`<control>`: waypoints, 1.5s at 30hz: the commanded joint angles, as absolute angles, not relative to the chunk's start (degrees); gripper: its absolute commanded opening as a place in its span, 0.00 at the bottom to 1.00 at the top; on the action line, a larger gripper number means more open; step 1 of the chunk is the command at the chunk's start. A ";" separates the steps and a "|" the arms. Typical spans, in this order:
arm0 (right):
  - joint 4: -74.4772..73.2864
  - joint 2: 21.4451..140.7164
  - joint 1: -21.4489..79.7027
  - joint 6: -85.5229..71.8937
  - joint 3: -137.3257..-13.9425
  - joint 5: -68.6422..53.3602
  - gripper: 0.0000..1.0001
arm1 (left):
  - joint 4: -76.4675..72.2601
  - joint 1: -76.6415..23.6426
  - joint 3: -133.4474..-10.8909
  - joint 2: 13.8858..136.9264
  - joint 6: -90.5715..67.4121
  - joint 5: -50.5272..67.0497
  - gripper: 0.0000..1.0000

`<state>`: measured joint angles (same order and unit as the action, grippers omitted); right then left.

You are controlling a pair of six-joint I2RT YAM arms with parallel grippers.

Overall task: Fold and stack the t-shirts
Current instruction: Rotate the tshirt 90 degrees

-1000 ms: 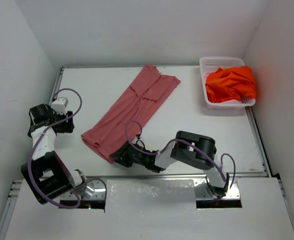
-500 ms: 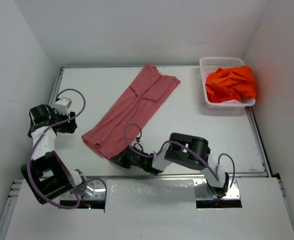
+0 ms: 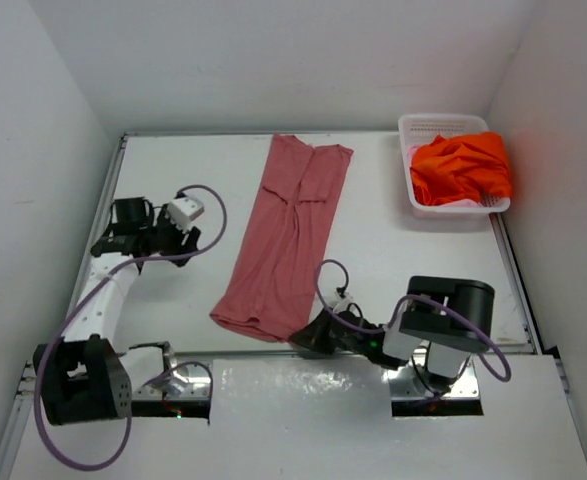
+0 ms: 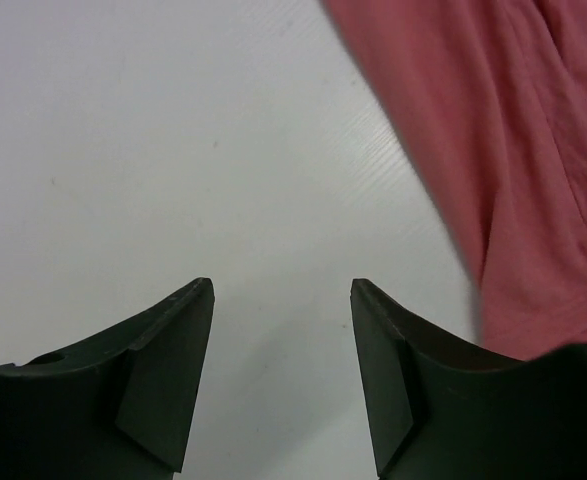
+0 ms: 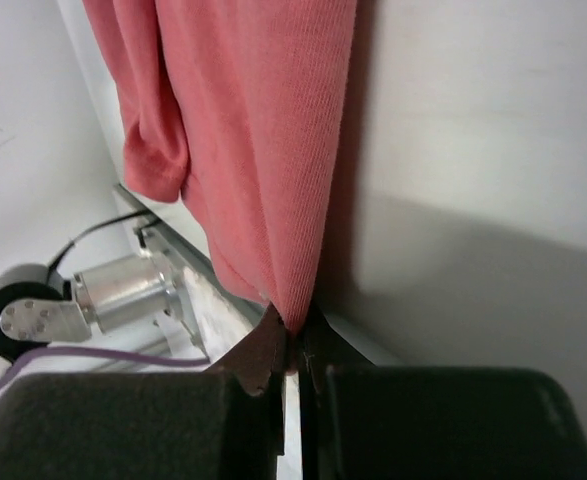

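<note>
While the right tool [image 5: 291, 338] clamps its near hem, the rose-red shirt [image 3: 291, 225] stretches straight ahead; the left tool [image 4: 281, 292], jaws apart, has it rightward.

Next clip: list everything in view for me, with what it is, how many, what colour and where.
t-shirt, rose-red: one, dusty rose-red, laid out lengthwise in the middle of the table, its near corner pinched up at the front edge.
t-shirt, orange: one, bright orange, bunched up in the basket.
basket: one, white perforated plastic, at the far right corner of the table.
table: one, white, walled in by white panels.
left gripper: one, black, open, over bare table left of the rose-red t-shirt, not touching it.
right gripper: one, black, shut on the near corner of the rose-red t-shirt at the table's front edge.
</note>
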<state>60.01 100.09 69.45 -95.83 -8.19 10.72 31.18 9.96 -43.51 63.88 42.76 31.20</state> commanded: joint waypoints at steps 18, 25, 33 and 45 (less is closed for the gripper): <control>-8.91 39.78 69.00 -80.51 13.20 21.78 0.00 | 28.74 -34.53 -43.06 66.36 39.64 3.52 0.55; -24.81 13.79 68.73 -82.26 15.11 21.28 0.60 | 30.15 -36.56 -44.65 70.21 40.34 1.94 0.55; -20.57 52.54 68.56 -69.27 -4.43 27.85 0.99 | 31.03 -37.00 -46.85 70.58 39.73 2.37 0.55; -31.65 59.56 45.59 -36.54 -24.75 32.45 0.99 | 29.18 -37.09 -43.42 67.06 40.43 2.11 0.58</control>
